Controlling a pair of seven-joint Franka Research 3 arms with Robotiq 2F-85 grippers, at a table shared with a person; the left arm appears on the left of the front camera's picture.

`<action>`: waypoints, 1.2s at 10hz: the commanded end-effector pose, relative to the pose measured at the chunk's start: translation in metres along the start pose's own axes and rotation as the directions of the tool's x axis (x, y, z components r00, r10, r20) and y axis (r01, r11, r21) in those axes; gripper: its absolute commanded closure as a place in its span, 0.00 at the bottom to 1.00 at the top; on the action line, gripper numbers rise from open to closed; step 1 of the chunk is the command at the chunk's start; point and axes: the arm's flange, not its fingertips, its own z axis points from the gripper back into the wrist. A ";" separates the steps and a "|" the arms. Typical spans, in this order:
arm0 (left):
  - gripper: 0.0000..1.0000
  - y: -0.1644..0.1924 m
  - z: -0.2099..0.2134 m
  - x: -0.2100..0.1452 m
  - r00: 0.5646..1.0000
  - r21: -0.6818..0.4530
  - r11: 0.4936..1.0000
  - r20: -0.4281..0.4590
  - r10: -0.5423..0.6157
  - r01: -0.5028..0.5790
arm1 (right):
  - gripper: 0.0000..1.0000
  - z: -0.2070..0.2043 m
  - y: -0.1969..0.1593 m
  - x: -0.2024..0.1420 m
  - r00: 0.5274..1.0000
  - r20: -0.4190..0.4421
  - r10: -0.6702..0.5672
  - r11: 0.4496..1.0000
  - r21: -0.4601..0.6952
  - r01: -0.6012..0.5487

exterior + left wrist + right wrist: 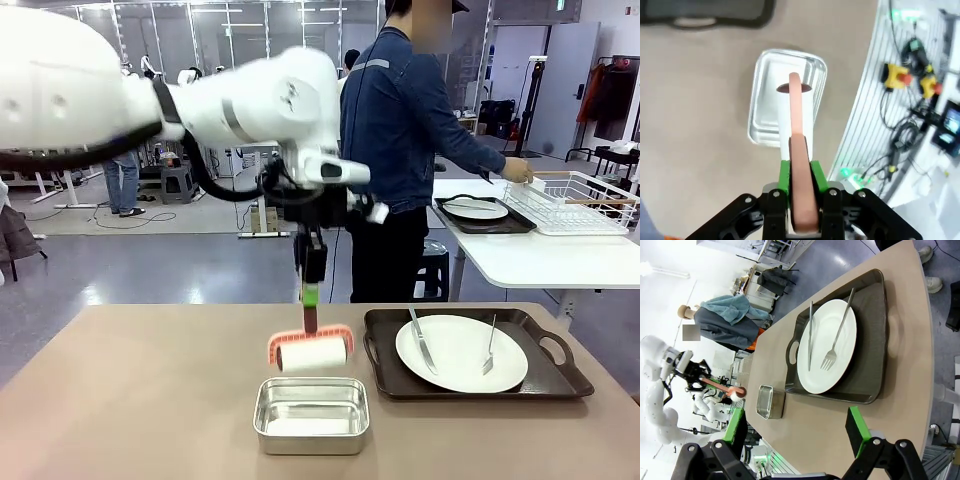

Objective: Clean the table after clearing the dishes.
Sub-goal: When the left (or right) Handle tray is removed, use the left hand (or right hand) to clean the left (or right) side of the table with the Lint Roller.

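Table (150, 400): top is seen bare on the left half; no wiping is judged done yet.

Side table (540, 270), far right: far tray (447, 223) w/ far plate (478, 209) is set there beside the wire rack (585, 205), w/ a person's hand (517, 170) at the rack. So 1 of 2 dish sets is judged cleared.

Near tray (555, 368) is not yet cleared from the table's near right. It is loaded w/ near plate (460, 355), knife (421, 340) & fork (489, 345), so clearing is approx. half done.

Steel pan (310, 443) is placed near centre, just left of the near tray.

Lint roller (312, 353) is held over the pan, off the tabletop; cleaning proper is judged not begun.

Left gripper (311, 300): pads are pinched on the roller's pink handle, pointed down.

Right gripper (796, 429): fingers are spread wide w/ nothing between, by the table's right end.
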 end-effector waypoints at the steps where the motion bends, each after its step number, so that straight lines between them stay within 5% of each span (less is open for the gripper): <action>1: 1.00 -0.008 0.012 -0.044 0.944 0.063 0.953 0.166 0.284 -0.298 | 0.00 0.002 0.003 0.000 1.000 0.004 0.006 1.000 0.004 -0.006; 3: 1.00 0.014 0.024 -0.089 0.706 -0.023 0.768 0.378 0.599 -0.640 | 0.00 0.002 0.003 0.000 1.000 0.004 0.006 1.000 0.004 -0.006; 5: 1.00 0.033 0.019 -0.133 0.518 -0.167 0.647 0.468 0.716 -0.744 | 0.00 0.002 0.003 0.000 1.000 0.004 0.006 1.000 0.004 -0.006; 6: 1.00 0.040 0.014 -0.147 0.528 -0.174 0.658 0.465 0.711 -0.733 | 0.00 0.002 0.003 0.000 1.000 0.004 0.006 1.000 0.004 -0.006; 7: 1.00 0.041 0.012 -0.150 0.619 -0.061 0.733 0.491 0.613 -0.678 | 0.00 0.002 0.003 0.000 1.000 0.004 0.006 1.000 0.004 -0.006; 8: 1.00 0.060 0.035 -0.142 0.578 -0.159 0.678 0.408 0.707 -0.717 | 0.00 0.002 0.003 0.000 1.000 0.004 0.006 1.000 0.004 -0.006; 11: 1.00 0.060 0.035 -0.142 0.578 -0.159 0.678 0.408 0.707 -0.717 | 0.00 0.002 0.003 0.000 1.000 0.004 0.006 1.000 0.004 -0.006; 12: 0.78 0.060 0.025 -0.145 0.573 -0.150 0.680 0.428 0.699 -0.717 | 0.00 0.002 0.003 0.000 1.000 0.004 0.006 1.000 0.004 -0.006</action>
